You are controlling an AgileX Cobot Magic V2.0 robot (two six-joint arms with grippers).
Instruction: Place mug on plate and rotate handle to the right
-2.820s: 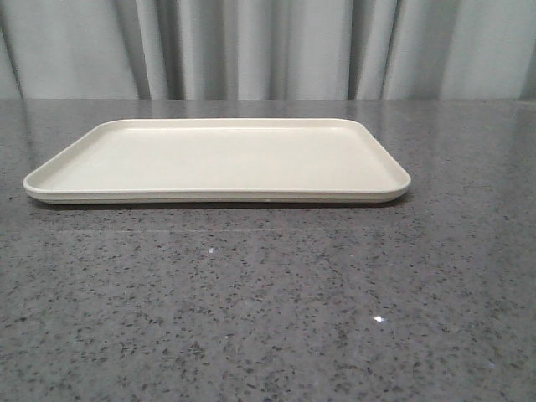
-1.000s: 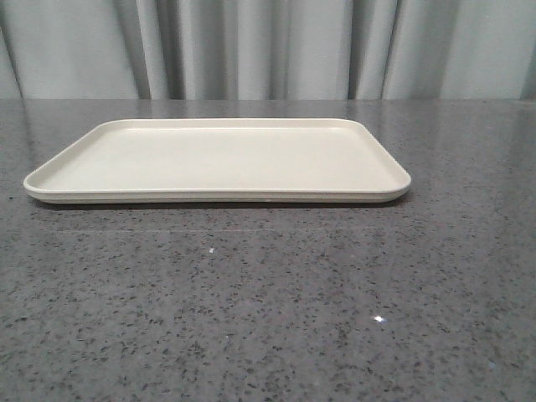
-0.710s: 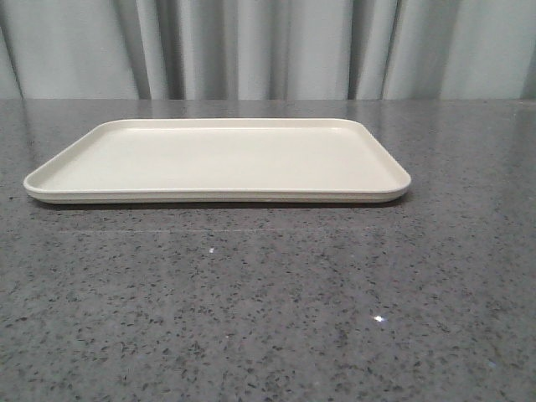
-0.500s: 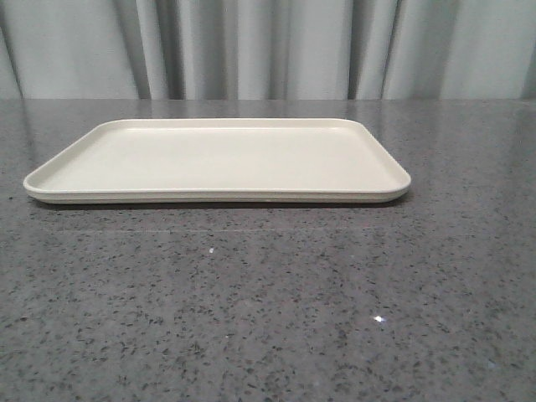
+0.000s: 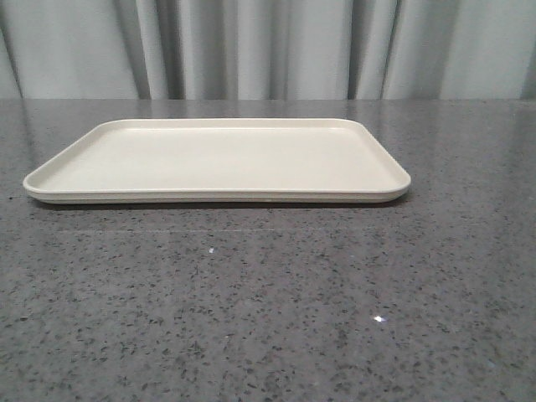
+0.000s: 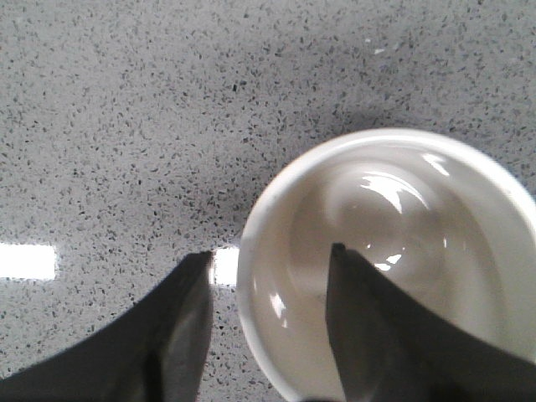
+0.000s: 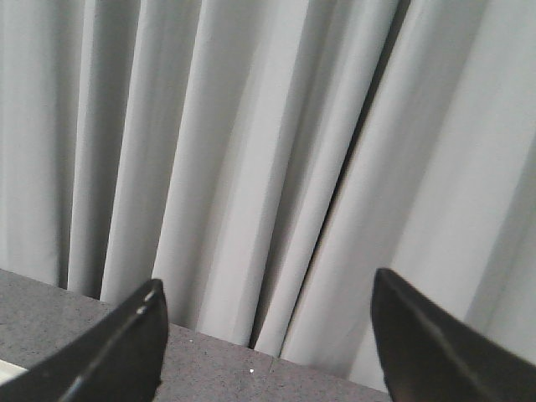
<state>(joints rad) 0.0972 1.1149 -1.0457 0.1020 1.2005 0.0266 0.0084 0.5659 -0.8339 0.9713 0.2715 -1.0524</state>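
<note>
A grey speckled stone table [image 5: 268,310] fills the front view, with a pleated pale grey curtain [image 5: 268,48] hanging behind its far edge. On the table's far half lies the plate [image 5: 216,196], a wide cream rectangular tray with rounded corners and a low rim, nothing resting on it. No arm shows in the front view.

The mug [image 6: 276,251] appears only in the left wrist view, seen from above: a white round rim and glossy white inside, standing upright on the same speckled table. Its handle and printed side are hidden from this angle. Where it stands relative to the plate cannot be told, since the plate does not show in that view.

The left gripper [image 6: 270,261] straddles the mug's wall at a narrow spread, one dark finger [image 6: 180,322] outside the rim over the table, the other inside the cup; whether the fingers actually press the wall cannot be told.

The right gripper [image 7: 268,293] stands wide apart with nothing between its fingers, pointed at the curtain above the table's far edge.
</note>
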